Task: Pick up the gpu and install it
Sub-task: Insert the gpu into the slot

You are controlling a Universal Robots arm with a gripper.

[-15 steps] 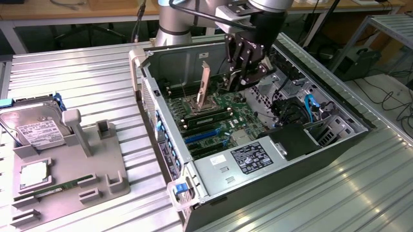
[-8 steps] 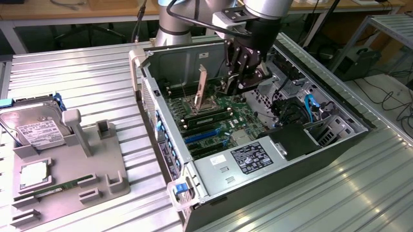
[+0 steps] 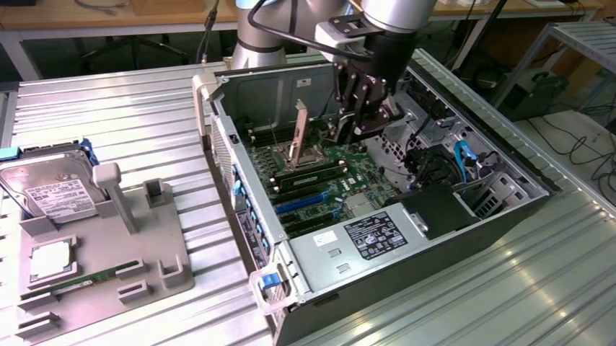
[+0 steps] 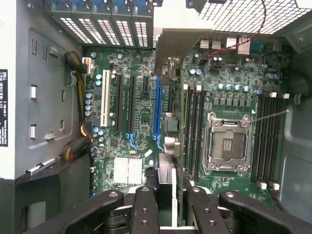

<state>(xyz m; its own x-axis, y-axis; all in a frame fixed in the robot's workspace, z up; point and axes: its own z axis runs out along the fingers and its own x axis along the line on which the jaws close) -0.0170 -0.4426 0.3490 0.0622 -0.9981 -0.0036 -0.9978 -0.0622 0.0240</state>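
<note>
My gripper is down inside the open computer case, shut on the gpu. The card hangs on edge above the green motherboard, with its silver end bracket pointing toward the case's rear wall. In the wrist view the gpu runs edge-on between the two black fingers of the gripper, and its bracket lies at the far end. The card is still up in the air, clear of the long blue slot on the motherboard.
The open CPU socket and the black memory slots lie close to the card. A power supply fills the case's near end. On the exterior view's left, a grey fixture carries a hard drive and a green memory stick.
</note>
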